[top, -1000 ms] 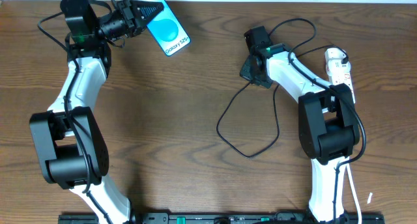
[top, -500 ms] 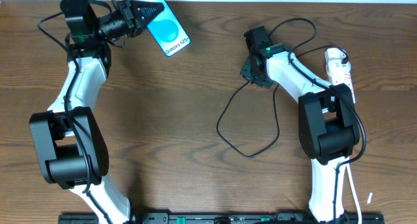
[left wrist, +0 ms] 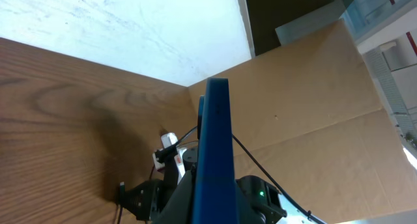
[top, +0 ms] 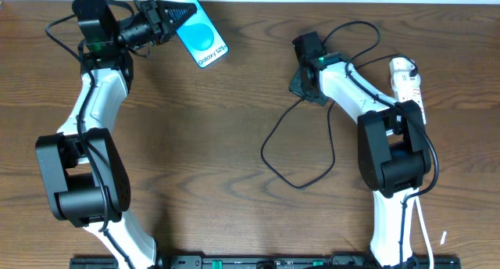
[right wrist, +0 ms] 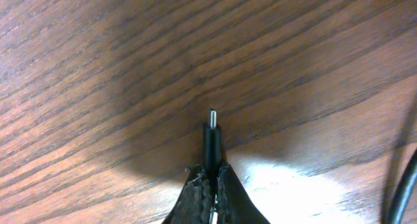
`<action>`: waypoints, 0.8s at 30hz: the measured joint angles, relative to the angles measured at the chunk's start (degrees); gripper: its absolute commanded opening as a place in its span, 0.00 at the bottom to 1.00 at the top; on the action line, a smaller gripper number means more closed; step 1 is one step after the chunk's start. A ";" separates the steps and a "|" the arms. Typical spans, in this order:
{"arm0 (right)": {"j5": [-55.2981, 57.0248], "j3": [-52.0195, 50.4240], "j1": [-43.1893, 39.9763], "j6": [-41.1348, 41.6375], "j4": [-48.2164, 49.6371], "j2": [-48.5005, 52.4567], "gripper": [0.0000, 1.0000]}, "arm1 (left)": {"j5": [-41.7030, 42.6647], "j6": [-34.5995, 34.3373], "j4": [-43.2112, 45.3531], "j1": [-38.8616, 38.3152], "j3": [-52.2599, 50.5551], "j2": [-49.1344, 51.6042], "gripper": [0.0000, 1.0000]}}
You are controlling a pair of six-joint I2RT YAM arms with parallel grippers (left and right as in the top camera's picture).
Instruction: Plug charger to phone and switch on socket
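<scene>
My left gripper [top: 173, 17] is shut on the phone [top: 201, 34] near the table's back edge, left of centre, and holds it tilted up, blue "Galaxy S25" screen showing. In the left wrist view the phone [left wrist: 214, 152] shows edge-on between the fingers. My right gripper [top: 298, 84] is shut on the charger's plug end; in the right wrist view the small plug tip [right wrist: 212, 129] sticks out past the fingers [right wrist: 210, 178], just above the wood. The black charger cable [top: 297, 156] loops over the table's middle. The white socket [top: 406, 83] lies at the far right, partly behind the right arm.
The wooden table [top: 234, 144] runs to a pale wall at the back edge. The two arms' bases stand at the front left and front right. In the left wrist view a cardboard panel [left wrist: 313, 100] stands beyond the table.
</scene>
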 measured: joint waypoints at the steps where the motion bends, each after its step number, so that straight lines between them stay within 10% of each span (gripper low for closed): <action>1: 0.26 0.00 -0.02 0.00 0.02 0.04 0.01 | 0.00 0.00 0.00 0.00 0.00 0.00 0.07; 10: -3.15 -0.09 -0.04 -4.31 4.26 0.28 0.01 | 0.17 0.00 0.00 0.00 0.00 0.00 0.07; 24: -49.86 -0.04 -0.02 -31.91 21.05 0.63 0.01 | 0.17 -0.02 2.91 0.00 0.00 0.00 0.07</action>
